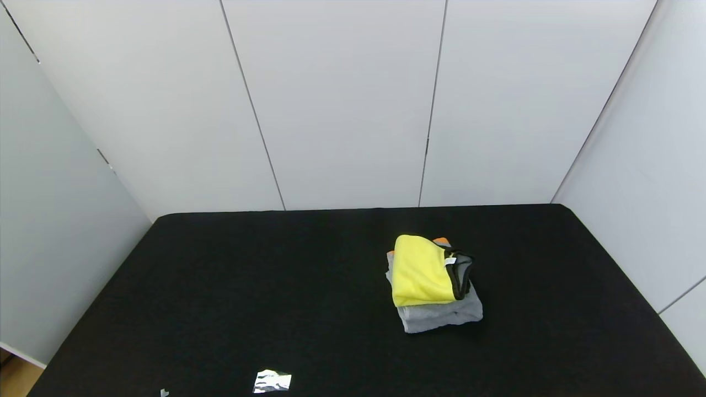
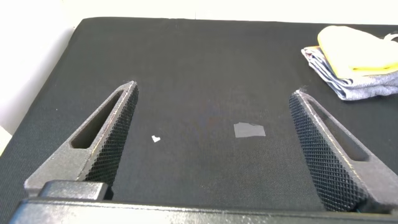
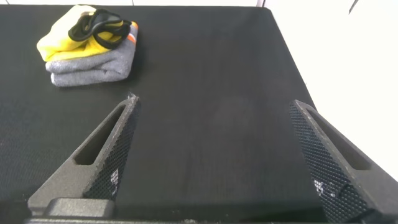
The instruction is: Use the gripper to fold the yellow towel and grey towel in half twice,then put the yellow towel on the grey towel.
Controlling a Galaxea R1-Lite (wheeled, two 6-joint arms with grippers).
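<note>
The yellow towel [image 1: 422, 271] lies folded on top of the folded grey towel [image 1: 441, 315], right of the middle of the black table [image 1: 220, 286]. Its black trim and white tag face right. The stack also shows in the left wrist view, yellow towel [image 2: 357, 50] on grey towel [image 2: 360, 84], and in the right wrist view, yellow towel [image 3: 62, 38] on grey towel [image 3: 93, 65]. Neither gripper shows in the head view. My left gripper [image 2: 214, 96] is open and empty over the table's near left part. My right gripper [image 3: 212, 102] is open and empty over the near right part.
A shiny scrap of tape [image 1: 272, 381] and a small white fleck [image 1: 164, 392] lie near the table's front edge; both also show in the left wrist view, the tape [image 2: 249, 129] and the fleck [image 2: 156, 139]. White wall panels [image 1: 342, 105] enclose the table at back and sides.
</note>
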